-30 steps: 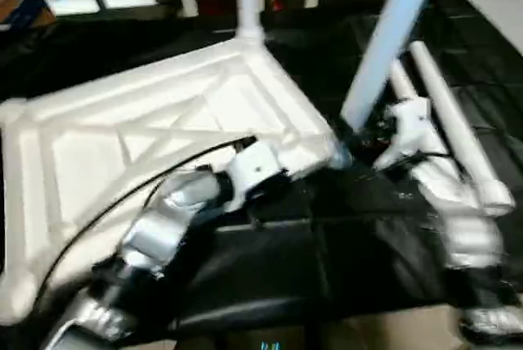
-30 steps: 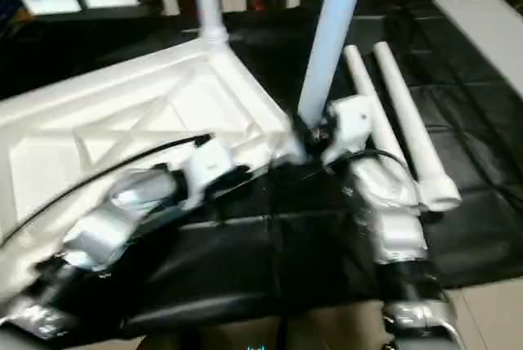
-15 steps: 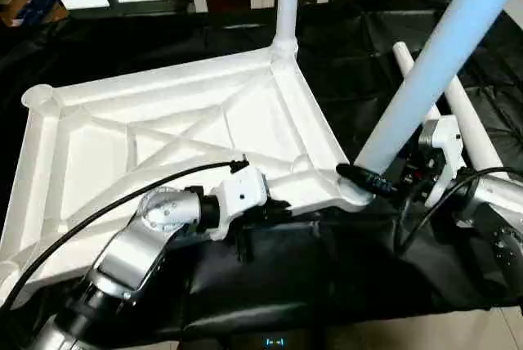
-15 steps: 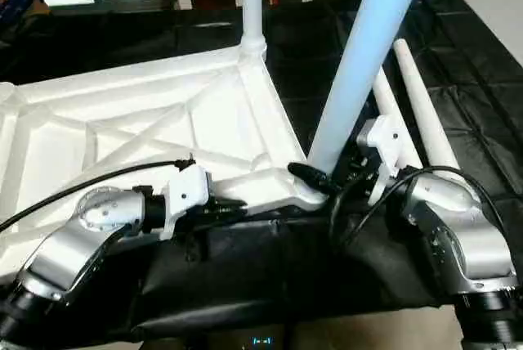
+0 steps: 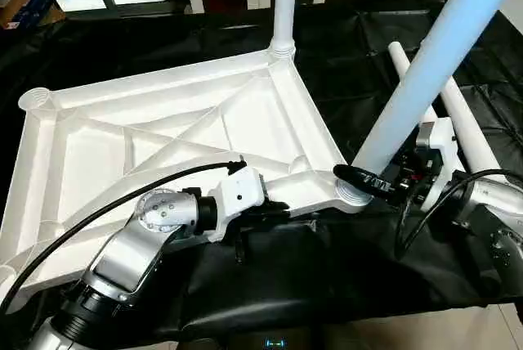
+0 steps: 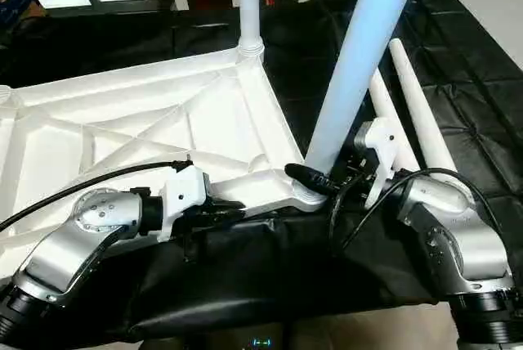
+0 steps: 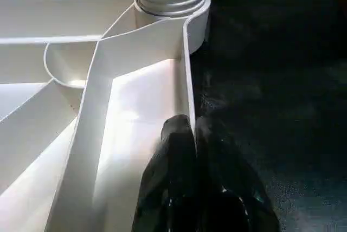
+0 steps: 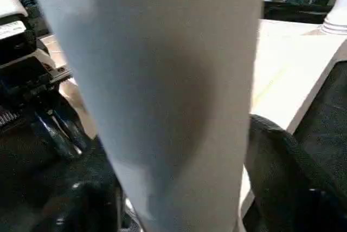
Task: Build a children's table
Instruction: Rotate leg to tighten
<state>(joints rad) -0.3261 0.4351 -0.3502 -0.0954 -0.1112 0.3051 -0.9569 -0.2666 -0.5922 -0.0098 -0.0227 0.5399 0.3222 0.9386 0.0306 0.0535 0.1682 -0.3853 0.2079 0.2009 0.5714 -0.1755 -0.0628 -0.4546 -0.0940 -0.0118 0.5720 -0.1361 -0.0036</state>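
The white table top (image 5: 163, 145) lies underside up on the black mat (image 5: 327, 268), where it lay a second ago, though the head camera has since steadied and shifted. One leg (image 5: 283, 2) stands in the far corner socket; a second leg (image 6: 359, 56) rises tilted from the near right socket. Two spare legs (image 6: 417, 113) rest on the mat beyond it. The right gripper (image 8: 179, 210), which was drawn up against the leg's base earlier, now straddles it, fingers (image 8: 287, 172) spread either side. The left wrist view shows what the head views cannot: the left gripper (image 7: 190, 134) pinching the top's near rim, fingers pressed together on the thin wall.
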